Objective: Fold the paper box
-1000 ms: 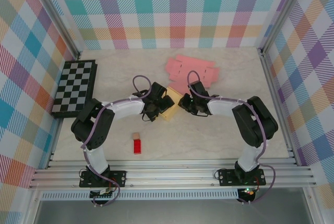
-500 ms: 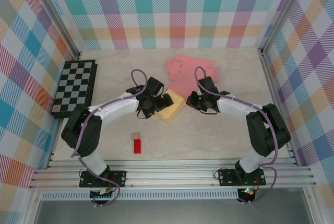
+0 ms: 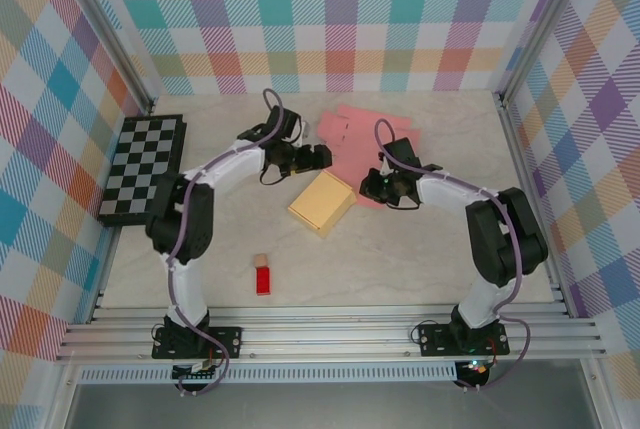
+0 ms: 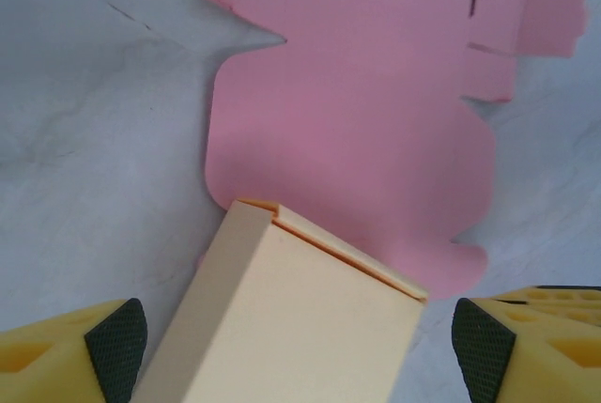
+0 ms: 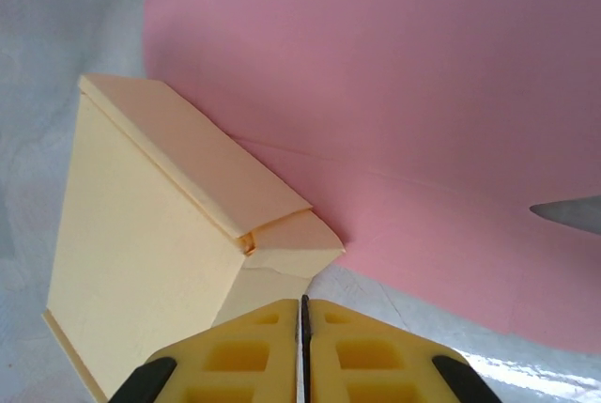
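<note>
marble tabletop, yellow box (image 3: 322, 202) touching pink sheet (image 3: 365, 139). left gripper (image 3: 303, 157) spread, empty; right gripper (image 3: 378, 187) clenched, empty. end flap (image 5: 286, 243) looks loose, a nudge could pop it open.

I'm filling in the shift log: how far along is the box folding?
Done: the yellow box sits folded shut on the table, untouched. In hand: nothing; the left fingers are open, clear of the box, and the right fingers are shut and empty beside its end flap. Left: that flap looks slightly raised and may need pressing; the pink sheets behind it lie flat, unfolded.
</note>
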Motion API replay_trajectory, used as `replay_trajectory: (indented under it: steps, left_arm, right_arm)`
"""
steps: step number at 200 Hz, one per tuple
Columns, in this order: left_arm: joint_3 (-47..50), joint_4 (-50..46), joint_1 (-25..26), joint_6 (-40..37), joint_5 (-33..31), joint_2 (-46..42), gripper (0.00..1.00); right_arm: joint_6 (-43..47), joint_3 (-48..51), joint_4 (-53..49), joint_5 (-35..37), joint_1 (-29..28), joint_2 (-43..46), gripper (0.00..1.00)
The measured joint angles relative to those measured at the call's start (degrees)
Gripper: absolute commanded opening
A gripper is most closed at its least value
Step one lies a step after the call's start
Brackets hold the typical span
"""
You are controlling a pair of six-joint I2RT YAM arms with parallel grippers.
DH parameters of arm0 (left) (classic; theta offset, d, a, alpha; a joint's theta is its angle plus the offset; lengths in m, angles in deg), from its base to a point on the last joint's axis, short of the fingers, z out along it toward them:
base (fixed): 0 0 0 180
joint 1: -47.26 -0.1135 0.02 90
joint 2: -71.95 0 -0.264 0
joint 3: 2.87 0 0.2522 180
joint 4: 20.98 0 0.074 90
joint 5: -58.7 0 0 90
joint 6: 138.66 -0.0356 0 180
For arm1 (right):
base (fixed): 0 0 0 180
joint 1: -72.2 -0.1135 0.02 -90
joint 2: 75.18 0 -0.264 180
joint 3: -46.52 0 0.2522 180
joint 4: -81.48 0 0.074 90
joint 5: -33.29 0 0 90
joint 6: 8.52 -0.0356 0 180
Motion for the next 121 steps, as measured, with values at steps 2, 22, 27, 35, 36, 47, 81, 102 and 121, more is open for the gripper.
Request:
replay_trajectory:
  steps: [2,22,27,35,36,47,81,102,121]
  left_arm:
    - [-0.1,0.0,0.0,-0.2,0.2,0.4,0.85]
    - [-1.0,-0.2,0.0,-2.5,2.5,5.2,0.84]
    - [-1.2,-0.2,0.0,-2.8,3.0,5.8,0.84]
    - [-1.5,0.0,0.0,-3.1,4.0,6.6,0.83]
    - [-1.5,-0.1,0.0,-3.1,4.0,6.7,0.83]
    - [-1.7,0.0,0.0,-3.1,5.1,7.0,0.82]
    - [-1.9,1.4,0.5,-2.8,7.6,7.0,0.80]
    - [-1.9,2.5,0.7,-2.6,8.2,7.0,0.79]
    - [-1.9,3.1,0.9,-2.6,8.1,7.1,0.78]
  right_arm:
    - [0.0,0.0,0.0,-0.1,0.0,-0.2,0.11]
    - [0.0,0.0,0.1,-0.5,0.0,-2.0,0.10]
    - [0.0,0.0,0.2,-0.8,0.0,-2.4,0.10]
    - [0.0,0.0,0.3,-1.1,0.0,-3.0,0.09]
    - [0.0,0.0,0.4,-1.1,0.0,-3.0,0.09]
    - [0.0,0.0,0.8,-1.6,0.0,-3.7,0.09]
    - [-0.1,0.0,3.3,-3.7,0.0,-5.4,0.09]
    - [0.0,0.0,5.2,-4.8,0.0,-6.2,0.09]
    - [0.7,0.0,6.7,-5.7,0.6,-7.1,0.08]
